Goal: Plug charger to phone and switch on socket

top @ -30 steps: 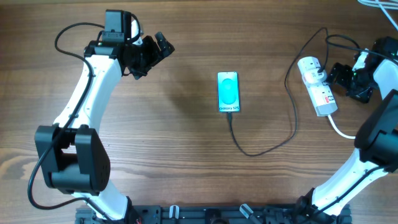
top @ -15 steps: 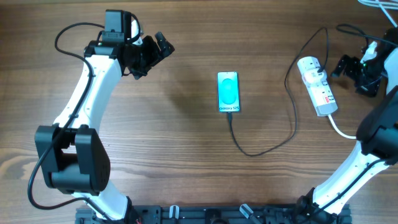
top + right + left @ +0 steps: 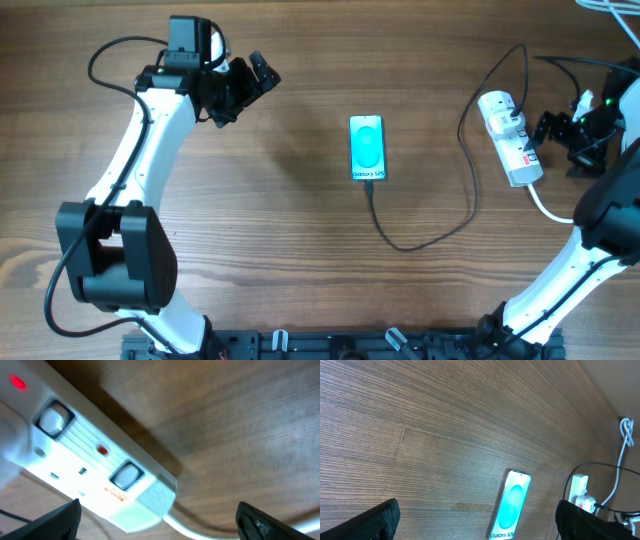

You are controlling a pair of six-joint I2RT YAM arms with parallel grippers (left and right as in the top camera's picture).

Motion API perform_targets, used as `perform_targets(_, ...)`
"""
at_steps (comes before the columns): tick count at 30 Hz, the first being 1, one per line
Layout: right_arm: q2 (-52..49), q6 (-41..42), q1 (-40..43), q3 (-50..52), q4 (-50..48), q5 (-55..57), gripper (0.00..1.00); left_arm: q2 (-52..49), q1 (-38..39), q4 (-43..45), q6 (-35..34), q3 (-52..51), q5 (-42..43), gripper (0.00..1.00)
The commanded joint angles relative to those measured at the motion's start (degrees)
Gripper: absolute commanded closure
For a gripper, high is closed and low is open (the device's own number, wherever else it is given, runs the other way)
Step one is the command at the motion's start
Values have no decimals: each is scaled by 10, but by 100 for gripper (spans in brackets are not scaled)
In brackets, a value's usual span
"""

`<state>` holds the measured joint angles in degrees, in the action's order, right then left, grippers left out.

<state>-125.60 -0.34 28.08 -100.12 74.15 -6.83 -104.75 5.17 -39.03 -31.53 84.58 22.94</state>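
**Wood-grain table, both end effectors released**

The table [image 3: 300, 260] is brown wood with long straight grain running across it. In the left wrist view its far edge meets a pale backdrop, where a thin white cord [image 3: 626, 435] hangs.

The phone [image 3: 367, 148] lies flat near the table's middle, cyan screen up. The charger [image 3: 430, 238] loops from the phone's text end round to the socket [image 3: 508, 138] at the right side, where a red lamp [image 3: 18, 382] glows.

The left end effector [image 3: 262, 78] hovers far left, jaws spread, grasping nothing. The right end effector [image 3: 560, 143] sits just beside the socket, jaws spread wide and empty.
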Motion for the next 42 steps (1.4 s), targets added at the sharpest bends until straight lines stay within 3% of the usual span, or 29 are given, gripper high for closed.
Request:
perform_targets(1, 17, -1, 3, -7, 14, 20, 1, 9, -2, 1, 13, 0, -5, 0)
perform_targets(10, 32, 4, 8, -7, -11, 42, 0, 9, -2, 1, 13, 0, -5, 0)
perform_targets(14, 32, 5, 8, -7, -109, 42, 0, 9, -2, 1, 13, 0, -5, 0)
perform_targets(21, 32, 5, 8, -7, -386, 42, 0, 9, -2, 1, 13, 0, -5, 0)
perform_targets(24, 32, 5, 8, -7, -435, 42, 0, 9, -2, 1, 13, 0, -5, 0)
perform_targets(42, 32, 5, 8, -7, -446, 42, 0, 10, -2, 1, 14, 0, -6, 0)
